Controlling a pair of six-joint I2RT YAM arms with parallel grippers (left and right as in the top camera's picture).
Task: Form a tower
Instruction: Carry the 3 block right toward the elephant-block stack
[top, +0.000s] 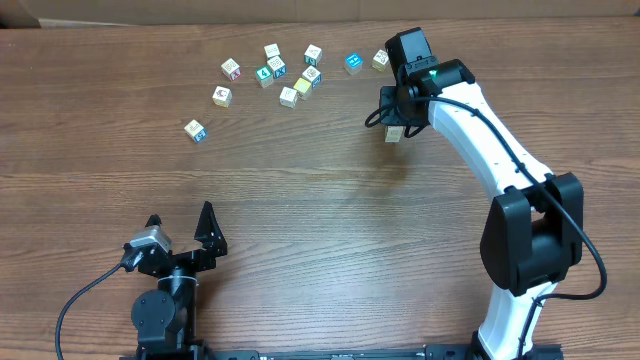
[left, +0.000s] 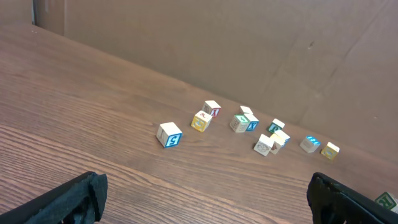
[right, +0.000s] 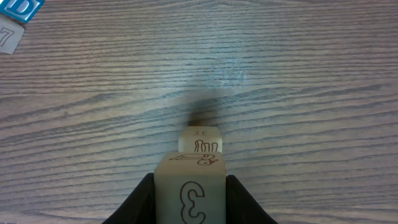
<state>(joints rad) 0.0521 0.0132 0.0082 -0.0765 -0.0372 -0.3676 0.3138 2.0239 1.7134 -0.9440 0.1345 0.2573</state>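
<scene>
The surface (top: 300, 200) is bare wood grain, so there are no marks to help with alignment. The right arm (top: 470, 130) reaches to the far right of the scene. Its right hand (right: 190, 202) is clenched on the held cube (right: 189, 180), a pale block with a 3 on its near face. The left hand (top: 178, 218) sits released at the near edge, well apart from the work.

The loose cubes (top: 277, 70) lie scattered along the far side, the nearest just beside the right hand.

The tower (top: 394, 133) is barely begun. It sits under the right hand and seems to be only the held cube and a lower cube (right: 200, 140) showing just past it. I cannot tell whether the two touch.

In the wrist view the lower cube sits slightly right of the held one, so I would nudge right before committing. Descend straight down and slowly, with the faces square. Let go only once the cube rests flat, and spread the fingers gently so neither drags it. Then lift straight up, clear of the loose cubes.
</scene>
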